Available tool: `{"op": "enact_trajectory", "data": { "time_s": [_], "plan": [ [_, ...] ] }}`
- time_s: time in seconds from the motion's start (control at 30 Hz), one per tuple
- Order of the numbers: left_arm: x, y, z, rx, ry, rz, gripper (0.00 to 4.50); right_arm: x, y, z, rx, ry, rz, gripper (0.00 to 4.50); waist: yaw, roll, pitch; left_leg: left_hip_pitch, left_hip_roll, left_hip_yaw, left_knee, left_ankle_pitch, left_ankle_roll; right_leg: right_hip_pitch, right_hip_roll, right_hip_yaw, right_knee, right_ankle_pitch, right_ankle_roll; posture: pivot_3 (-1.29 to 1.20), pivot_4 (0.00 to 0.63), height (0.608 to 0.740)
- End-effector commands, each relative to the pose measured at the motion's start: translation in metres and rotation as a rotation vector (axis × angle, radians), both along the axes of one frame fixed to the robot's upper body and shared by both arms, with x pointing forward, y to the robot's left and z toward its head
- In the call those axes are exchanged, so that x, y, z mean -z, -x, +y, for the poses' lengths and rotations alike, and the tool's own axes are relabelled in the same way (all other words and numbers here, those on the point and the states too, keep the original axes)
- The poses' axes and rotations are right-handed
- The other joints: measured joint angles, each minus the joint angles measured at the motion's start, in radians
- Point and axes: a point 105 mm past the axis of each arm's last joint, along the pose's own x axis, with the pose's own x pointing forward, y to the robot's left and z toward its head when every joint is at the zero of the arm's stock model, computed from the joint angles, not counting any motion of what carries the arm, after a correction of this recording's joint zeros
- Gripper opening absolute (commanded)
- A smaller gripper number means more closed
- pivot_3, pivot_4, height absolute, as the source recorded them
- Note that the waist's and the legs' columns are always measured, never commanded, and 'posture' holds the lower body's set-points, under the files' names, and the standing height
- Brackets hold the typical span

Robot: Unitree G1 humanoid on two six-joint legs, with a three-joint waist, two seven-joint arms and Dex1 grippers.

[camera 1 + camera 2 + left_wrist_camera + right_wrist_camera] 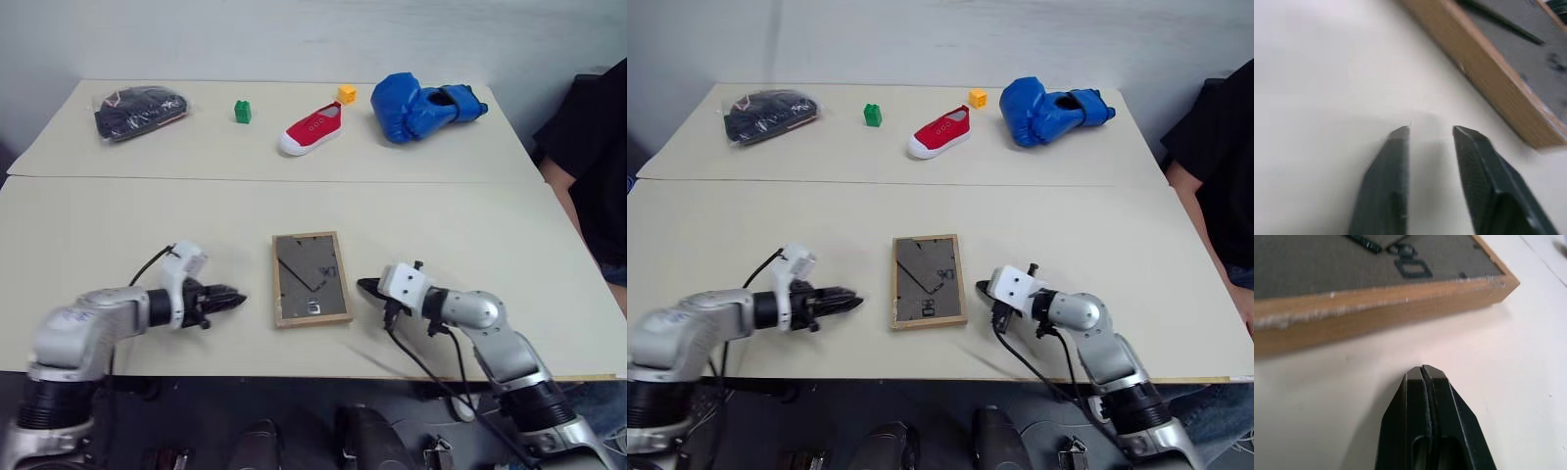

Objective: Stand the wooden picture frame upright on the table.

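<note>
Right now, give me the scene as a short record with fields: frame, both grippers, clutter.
frame: wooden picture frame lies flat, back up, on the near table section
left gripper: left of the frame, fingers apart, holding nothing, not touching it
right gripper: right of the frame, shut, empty, close to its edge
far section: black bag, green block, red shoe, yellow block, blue boxing glove
person: seated at the right edge
</note>
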Motion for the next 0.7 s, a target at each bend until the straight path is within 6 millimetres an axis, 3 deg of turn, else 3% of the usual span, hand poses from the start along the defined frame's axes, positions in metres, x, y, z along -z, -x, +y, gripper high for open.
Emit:
{"op": "enact_trajectory", "data": {
  "time_s": [0.03, 0.2, 0.43, 0.7],
  "plan": [
    [-0.010, 0.003, -0.008, -0.009, 0.167, 0.167, 2.83, 0.008, 0.010, 0.007, -0.065, 0.023, 0.024, 0.00, 0.005, -0.001, 0.000, 0.000, 0.000, -0.001, 0.000, 0.000, 0.000, 0.001, 0.000, -0.001, 0.000, 0.000, 0.000, 0.00, 0.150, 0.740],
    [-0.011, -0.008, -0.022, 0.007, 0.300, 0.306, 4.38, 0.011, 0.014, 0.018, -0.100, 0.034, 0.023, 0.00, 0.000, -0.001, -0.001, -0.001, 0.000, -0.002, 0.001, 0.000, 0.000, 0.000, 0.000, -0.001, 0.000, 0.000, 0.000, 0.00, 0.150, 0.740],
    [0.010, -0.017, -0.070, 0.015, 0.339, 0.394, 4.46, 0.012, 0.010, 0.036, -0.137, 0.038, 0.008, 0.00, 0.002, -0.002, -0.002, 0.000, 0.000, -0.002, 0.002, 0.001, -0.002, 0.000, 0.000, -0.001, 0.001, 0.000, 0.000, 0.00, 0.150, 0.740],
    [0.006, -0.024, -0.096, -0.022, 0.443, 0.421, 4.46, 0.010, 0.011, 0.046, -0.142, 0.029, 0.016, 0.00, 0.005, -0.003, -0.004, 0.000, -0.001, -0.003, 0.003, 0.001, -0.002, 0.001, -0.001, -0.002, 0.000, 0.000, 0.000, 0.00, 0.150, 0.740]
  ]
}}
